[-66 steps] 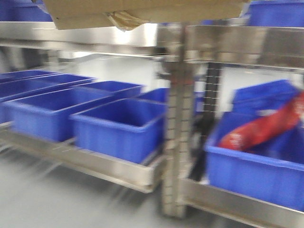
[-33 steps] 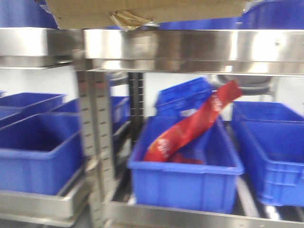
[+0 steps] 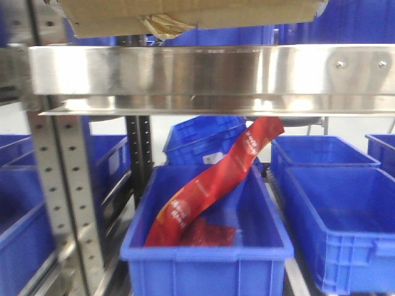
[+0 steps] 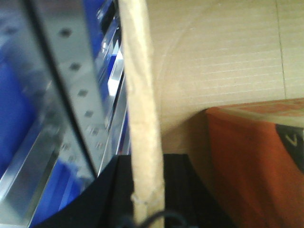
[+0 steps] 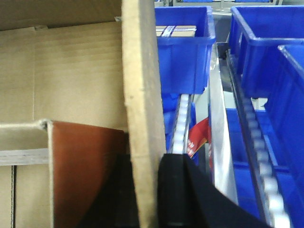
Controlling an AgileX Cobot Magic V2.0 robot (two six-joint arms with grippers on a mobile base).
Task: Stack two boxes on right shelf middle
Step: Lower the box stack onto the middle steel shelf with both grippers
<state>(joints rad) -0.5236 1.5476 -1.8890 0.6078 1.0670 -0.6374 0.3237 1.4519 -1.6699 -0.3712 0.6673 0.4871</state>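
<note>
Brown corrugated cardboard box (image 3: 185,15): my left gripper (image 4: 147,183) and right gripper (image 5: 145,166) each pinch a side wall, above the shiny stainless-steel shelf rail (image 3: 210,77); blue plastic bins (image 3: 207,262) below.

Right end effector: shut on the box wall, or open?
Shut on the box: the right wrist view shows the right end effector with one black finger against each face of its cardboard wall.

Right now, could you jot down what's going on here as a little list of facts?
Held item: brown cardboard box, top of front view
Left gripper: clamped on a box wall
Right gripper: clamped on a box wall
Shelf: shiny steel rail just below the box
Under the shelf: blue bin holding a red packet
</note>
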